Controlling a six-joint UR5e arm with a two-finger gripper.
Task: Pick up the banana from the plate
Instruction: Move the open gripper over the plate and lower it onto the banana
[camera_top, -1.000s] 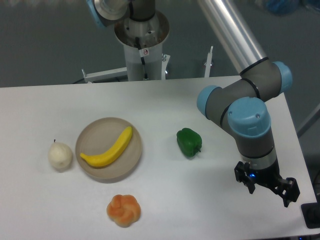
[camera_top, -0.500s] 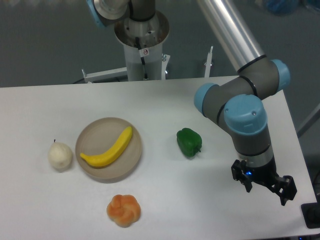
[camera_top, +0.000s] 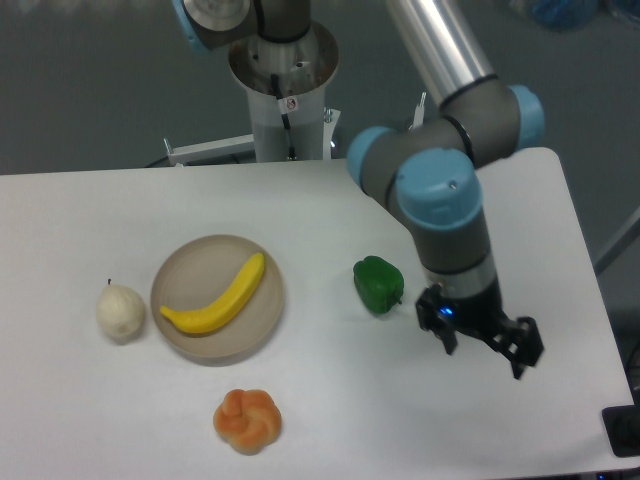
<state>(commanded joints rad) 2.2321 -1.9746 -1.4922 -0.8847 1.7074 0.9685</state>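
While the smooth, curved yellow banana (camera_top: 217, 297) lies untouched on the round beige plate (camera_top: 192, 262), the black two-finger gripper (camera_top: 484, 349), fingers apart and empty, has swung leftward, now just beside the green pepper (camera_top: 378, 285): approach underway.

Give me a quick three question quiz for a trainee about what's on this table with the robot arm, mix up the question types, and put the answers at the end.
1. True or false: the banana lies on the plate.
2. Which item is nearest the hand? A) pale pear B) green bell pepper C) orange bun-shaped item
3. Fill in: the hand is open and holds ____.

Key: 1 true; 2 B; 3 nothing. The hand hangs over bare table on the far side of the pepper from the plate.
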